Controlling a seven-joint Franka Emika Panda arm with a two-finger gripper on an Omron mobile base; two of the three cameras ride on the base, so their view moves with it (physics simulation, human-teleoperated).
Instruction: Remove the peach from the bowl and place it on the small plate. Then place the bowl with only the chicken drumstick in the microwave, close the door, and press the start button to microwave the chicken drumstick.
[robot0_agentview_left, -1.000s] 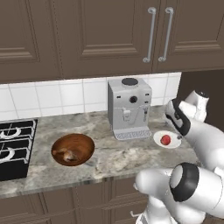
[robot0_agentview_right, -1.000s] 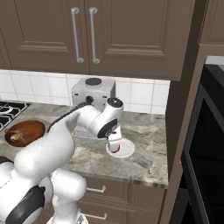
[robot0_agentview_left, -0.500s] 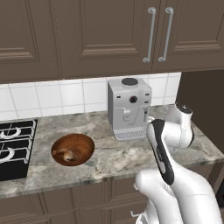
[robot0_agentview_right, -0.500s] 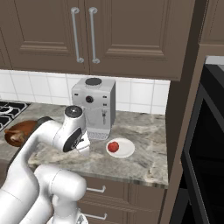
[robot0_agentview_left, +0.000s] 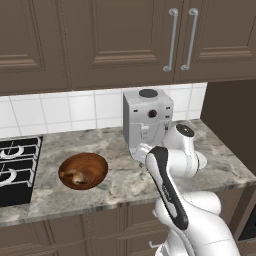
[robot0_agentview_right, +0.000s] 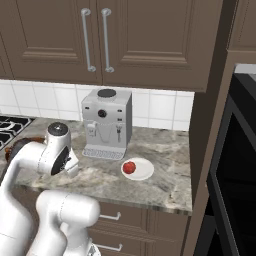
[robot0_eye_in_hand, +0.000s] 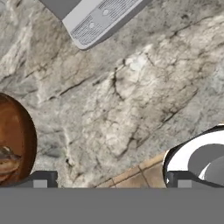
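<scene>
Two-finger gripper (robot0_eye_in_hand: 109, 179) spread wide, empty, pointing down at veined grey marble counter (robot0_eye_in_hand: 131, 96). Glossy brown wooden bowl (robot0_agentview_left: 83, 170), tan lumpy chicken drumstick (robot0_agentview_left: 76, 177) inside, lies beside one fingertip (robot0_eye_in_hand: 41, 179), apart from it. Small reddish-pink peach (robot0_agentview_right: 129, 167) sits on small flat white plate (robot0_agentview_right: 138, 169), just beside boxy silver coffee machine (robot0_agentview_right: 106, 124). White arm folded low before that machine.

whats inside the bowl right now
The bowl holds the tan-brown chicken drumstick, lying toward its left side. No peach in it: the peach sits on the small plate. The drumstick hides the bowl's floor beneath it.
</scene>
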